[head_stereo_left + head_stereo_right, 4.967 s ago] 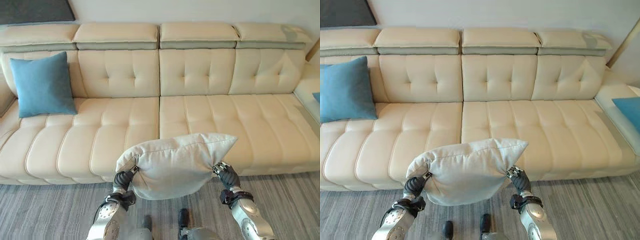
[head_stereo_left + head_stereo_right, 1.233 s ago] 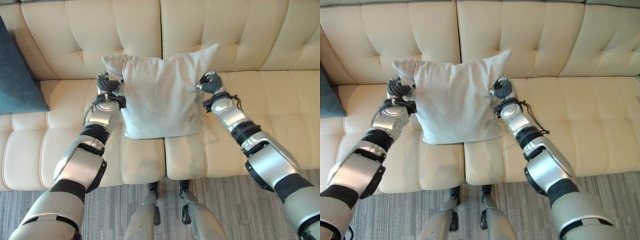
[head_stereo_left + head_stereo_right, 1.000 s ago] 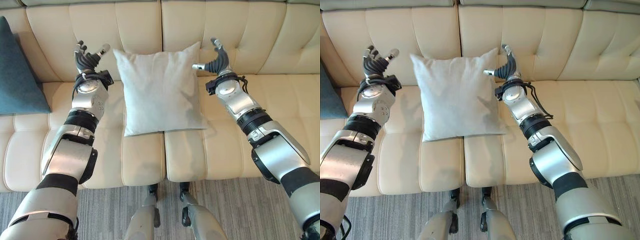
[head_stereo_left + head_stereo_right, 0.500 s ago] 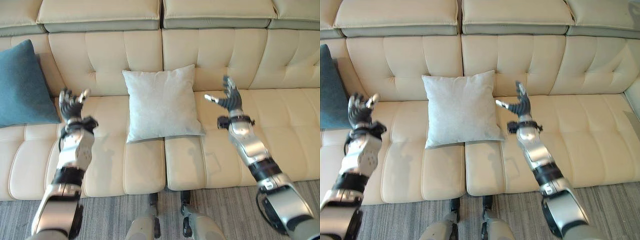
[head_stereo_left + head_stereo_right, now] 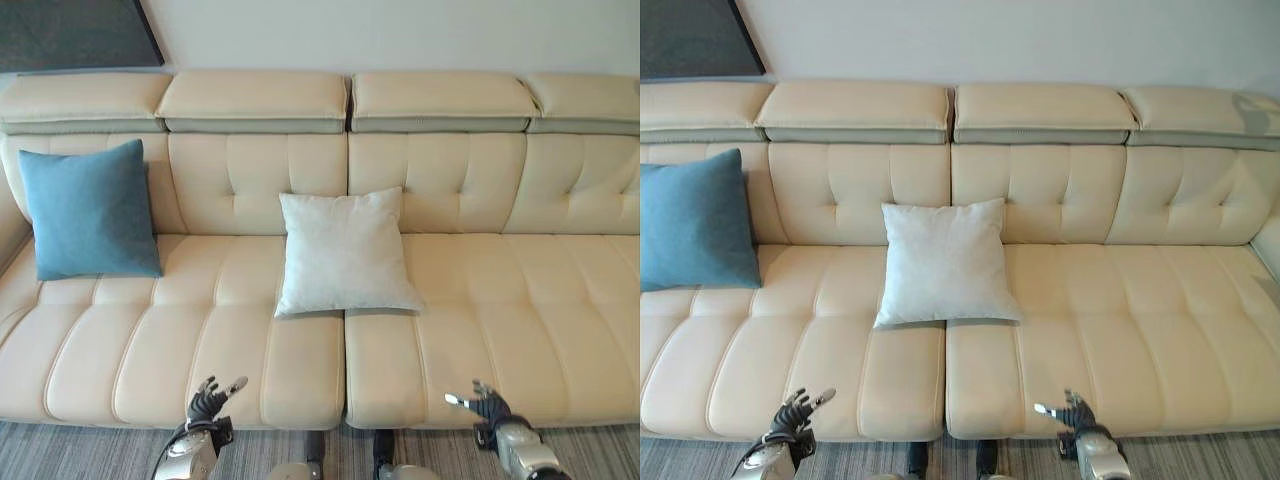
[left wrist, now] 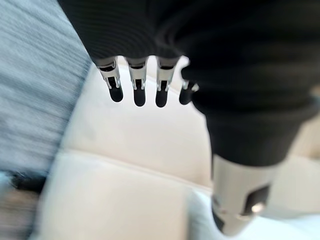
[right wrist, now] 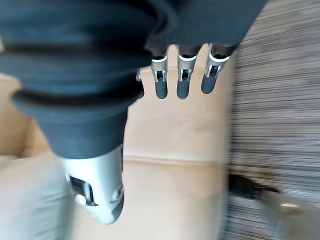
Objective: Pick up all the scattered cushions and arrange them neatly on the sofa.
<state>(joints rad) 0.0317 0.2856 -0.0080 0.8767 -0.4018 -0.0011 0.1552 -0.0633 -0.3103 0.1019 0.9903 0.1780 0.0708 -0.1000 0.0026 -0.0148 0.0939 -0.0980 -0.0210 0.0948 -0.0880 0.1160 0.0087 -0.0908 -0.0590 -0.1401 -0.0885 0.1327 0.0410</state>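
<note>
Left eye view shows the white cushion [image 5: 345,252] propped mid-sofa [image 5: 500,290], my left hand [image 5: 207,402] and right hand [image 5: 487,404] empty with fingers spread, so next I'd seek another scattered cushion.

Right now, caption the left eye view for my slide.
White cushion and blue cushion propped on the sofa, both hands open.

Left hand [image 6: 150,75]: dark ribbed cover over back and wrist; silver fingers [image 6: 137,87] with rounded dark tips; silver thumb segment with dark recess. Right hand [image 7: 165,65]: identical dark ribbed cover, silver dark-tipped fingers [image 7: 182,82], silver thumb.
</note>
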